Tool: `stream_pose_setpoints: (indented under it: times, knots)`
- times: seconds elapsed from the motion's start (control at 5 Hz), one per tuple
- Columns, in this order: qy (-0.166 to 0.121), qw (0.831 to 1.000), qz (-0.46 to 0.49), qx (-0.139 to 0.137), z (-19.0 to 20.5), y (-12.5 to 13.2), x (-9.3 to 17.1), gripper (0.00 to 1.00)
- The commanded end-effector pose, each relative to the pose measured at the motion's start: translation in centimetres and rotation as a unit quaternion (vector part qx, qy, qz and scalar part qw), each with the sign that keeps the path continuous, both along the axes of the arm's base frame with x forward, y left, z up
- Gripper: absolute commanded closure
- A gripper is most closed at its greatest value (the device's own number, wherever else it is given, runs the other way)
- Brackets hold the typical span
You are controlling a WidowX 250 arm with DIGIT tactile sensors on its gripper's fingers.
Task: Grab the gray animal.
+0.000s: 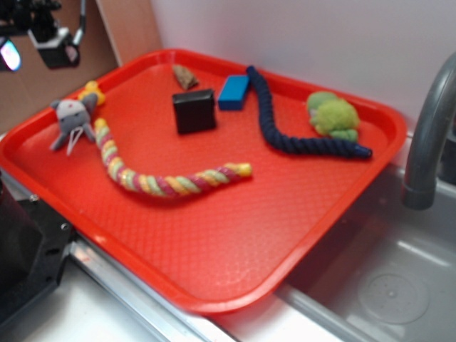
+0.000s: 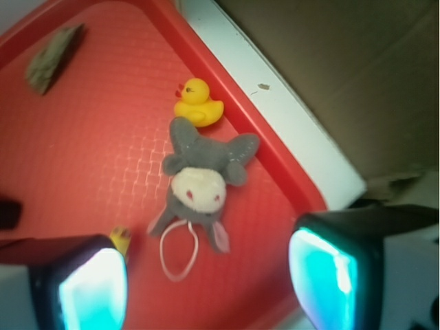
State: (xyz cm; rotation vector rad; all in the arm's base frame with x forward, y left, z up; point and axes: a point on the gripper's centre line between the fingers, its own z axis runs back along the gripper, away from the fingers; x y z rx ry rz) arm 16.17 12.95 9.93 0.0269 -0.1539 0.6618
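1. Exterior view: the gray animal (image 1: 73,120) lies on the red tray (image 1: 235,242) at the left of the frame, close to the tray's left rim, limbs and thin white strings trailing toward the lower left. A yellow duck (image 1: 91,91) sits just above it. A multicolored rope (image 1: 160,177) begins just beside the animal and curves to the right. Toward the upper middle stand a black block (image 1: 194,110) and a blue block (image 1: 234,92); a dark blue rope (image 1: 285,128) and a green plush lump (image 1: 333,115) lie further right. The gripper (image 1: 50,39) hangs in the upper left corner, above the tray and clear of the animal.
2. Wrist view: the gray animal (image 2: 201,184) lies in the middle of the frame, pale face up, the yellow duck (image 2: 196,102) touching its upper end. The jaws stand wide apart at the bottom corners, holding nothing.
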Motion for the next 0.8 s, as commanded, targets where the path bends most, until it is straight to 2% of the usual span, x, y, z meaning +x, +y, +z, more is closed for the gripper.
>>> stream_pose_setpoints:
  times: [0.0, 0.2, 0.4, 0.6]
  knots:
    - [-0.013, 0.997, -0.077, 0.010, -6.5, 0.8, 3.4, 0.00]
    - [0.013, 0.996, -0.093, 0.014, -8.4, 0.5, 4.2, 0.00]
    - [0.021, 0.995, -0.097, 0.017, -8.2, -0.2, 4.7, 1.00]
    - [0.039, 0.990, -0.133, 0.001, -4.6, -1.4, 4.6, 1.00]
